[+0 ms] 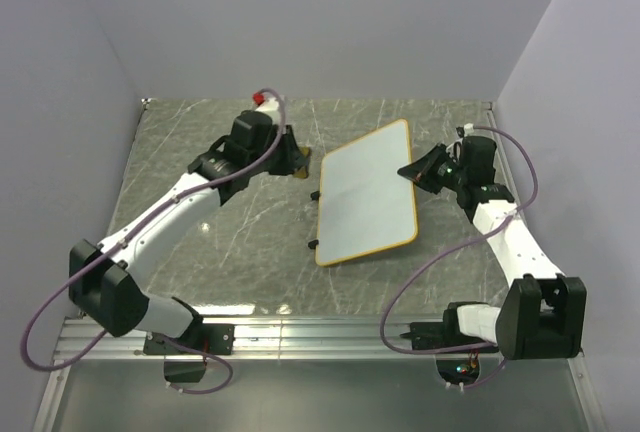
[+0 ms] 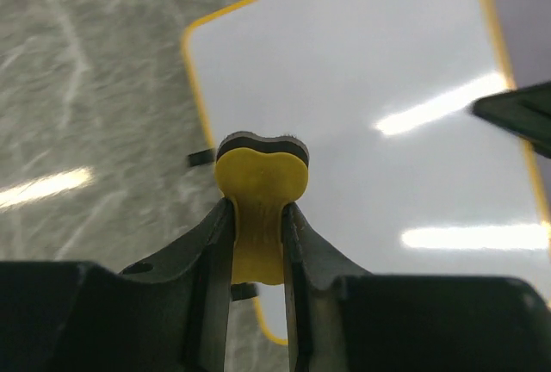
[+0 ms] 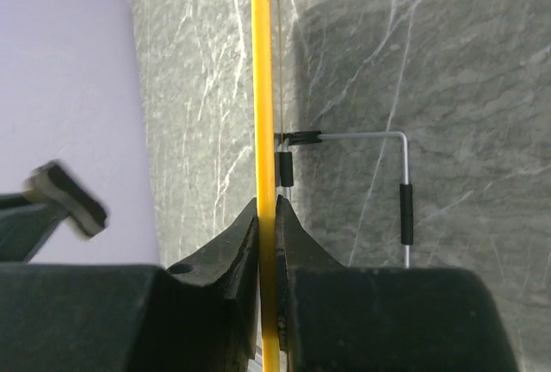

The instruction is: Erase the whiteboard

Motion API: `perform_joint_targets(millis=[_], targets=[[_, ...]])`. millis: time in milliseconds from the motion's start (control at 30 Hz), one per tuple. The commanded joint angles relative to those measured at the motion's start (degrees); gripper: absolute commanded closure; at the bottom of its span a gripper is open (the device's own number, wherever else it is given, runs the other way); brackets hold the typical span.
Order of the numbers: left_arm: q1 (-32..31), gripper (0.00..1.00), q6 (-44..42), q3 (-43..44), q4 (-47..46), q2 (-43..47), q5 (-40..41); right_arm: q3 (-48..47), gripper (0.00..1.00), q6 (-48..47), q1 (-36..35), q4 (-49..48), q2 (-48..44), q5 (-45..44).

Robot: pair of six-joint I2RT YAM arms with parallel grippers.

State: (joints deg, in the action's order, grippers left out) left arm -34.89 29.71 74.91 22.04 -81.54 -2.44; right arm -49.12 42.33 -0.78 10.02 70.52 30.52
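The whiteboard [image 1: 366,197] blocks the way between left claw [image 1: 296,160] and right claw [image 1: 410,170].

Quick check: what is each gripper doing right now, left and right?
Left gripper: shut on the yellow eraser.
Right gripper: shut on the whiteboard, clamped on its yellow edge.

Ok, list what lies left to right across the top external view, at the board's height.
Left tool, clamped on the yellow eraser → whiteboard → right tool, pinching the whiteboard's right edge.
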Motion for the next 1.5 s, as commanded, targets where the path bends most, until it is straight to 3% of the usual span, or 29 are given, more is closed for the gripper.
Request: perform_joint_targets(millis=[0,233,533,600,633,833,867,967,1000,1100,1133,1200,1467], targets=[[4.3,1.00,-2.1,-7.5,3.7,2.3,1.0,1.3,1.00,1.2,-0.9,-0.6,-3.7,0.3],[14.8,1.00,-4.0,-20.0,0.8,2.6,-2.5,4.0,1.00,1.5,-1.0,0.2,-10.2,-0.6],[17.5,1.00,-4.8,-19.9,0.2,-6.3,0.1,8.4,1.00,1.7,-3.5,-0.9,-13.7,-1.6],[17.5,0.90,-4.2,-19.3,1.4,-7.9,2.3,9.4,1.00,2.1,-4.6,-1.2,-14.3,-2.0],[17.5,0.78,-4.3,-19.1,1.5,-9.1,2.3,9.7,1.00,2.1,-4.8,-1.2,-14.7,-2.2],[17.5,0.56,-3.6,-19.0,2.7,-11.0,6.7,10.6,0.96,1.2,-5.1,0.0,-16.6,-2.8],[17.5,0.54,-3.7,-18.9,2.7,-11.1,6.7,10.4,0.93,1.1,-5.1,0.3,-16.8,-2.9],[17.5,0.44,-3.7,-19.0,2.9,-11.1,6.8,8.7,0.65,0.0,-5.1,1.9,-17.4,-3.9],[17.5,0.38,-3.8,-18.8,3.0,-10.9,6.9,8.3,0.45,-0.3,-5.1,2.5,-17.5,-4.2],[17.5,0.29,-3.5,-18.0,3.9,-10.0,7.0,5.7,0.03,-1.9,-5.1,5.1,-18.6,-5.8],[17.5,0.16,-3.5,-16.9,4.8,-9.6,7.5,4.8,0.02,-2.4,-5.0,7.1,-19.1,-6.6],[17.5,0.03,-3.1,-15.8,5.7,-9.2,8.1,1.7,0.01,-4.7,-5.0,9.5,-19.8,-8.2],[17.5,0.01,-1.0,-10.8,7.9,0.7,9.5,-9.8,0.00,-12.2,-5.0,25.3,-29.6,-28.3]])
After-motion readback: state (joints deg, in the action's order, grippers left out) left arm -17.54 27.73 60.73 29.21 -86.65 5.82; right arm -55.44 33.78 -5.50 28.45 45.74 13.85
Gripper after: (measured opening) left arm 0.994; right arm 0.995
